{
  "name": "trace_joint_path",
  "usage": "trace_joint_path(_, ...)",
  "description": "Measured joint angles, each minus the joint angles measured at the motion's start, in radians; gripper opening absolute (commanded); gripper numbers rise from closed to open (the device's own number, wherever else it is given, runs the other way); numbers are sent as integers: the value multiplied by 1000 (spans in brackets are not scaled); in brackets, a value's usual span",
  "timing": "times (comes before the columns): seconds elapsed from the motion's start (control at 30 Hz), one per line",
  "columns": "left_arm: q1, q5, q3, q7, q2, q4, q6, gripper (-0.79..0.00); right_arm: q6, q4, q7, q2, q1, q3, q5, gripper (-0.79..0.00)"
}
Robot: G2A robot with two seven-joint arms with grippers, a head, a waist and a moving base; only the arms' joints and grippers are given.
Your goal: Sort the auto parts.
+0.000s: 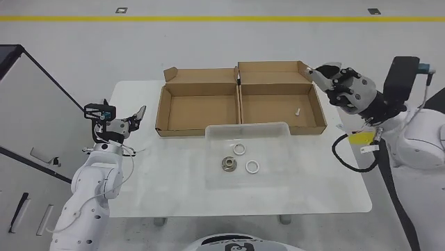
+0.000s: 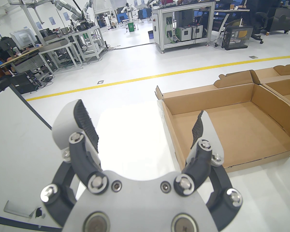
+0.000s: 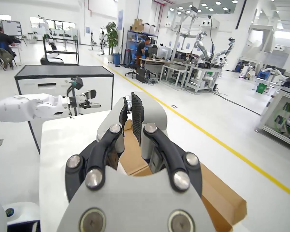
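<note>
top: overhead, facing table (image 1: 174, 174); wrists: low, looking outward; shared: cardboard boxes (image 1: 198, 112)

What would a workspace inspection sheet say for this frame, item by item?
Surface: white table, bare parts clean.
Job's things: two open cardboard boxes side by side; left box empty, right box holds a small white part; clear tray in front holds a white ring, a second white ring and a round metal part.
Clutter: nothing seen.
Grippers: left gripper open, empty, by the table's left edge; right gripper shut on a small metal pin above the right box's far corner.
Cables: black cable hangs from the right arm, over the table's right edge.
Surroundings: grey floor with a yellow line.
</note>
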Motion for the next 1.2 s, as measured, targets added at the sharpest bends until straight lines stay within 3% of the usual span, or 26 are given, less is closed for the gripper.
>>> trace_joint_path(0.2,0,0,0,0,0,0,0,0,30,76,124,2,170,-110,-112,-785)
trace_joint_path(0.6,0,0,0,0,0,0,0,0,28,277,360,-23,560,-450,-458,-785)
trace_joint_path(0.97,0,0,0,0,0,0,0,0,-55,448,374,-62,757,-682,-694,-785)
trace_joint_path(1.2,0,0,0,0,0,0,0,0,-111,569,305,-96,865,-817,-852,-785)
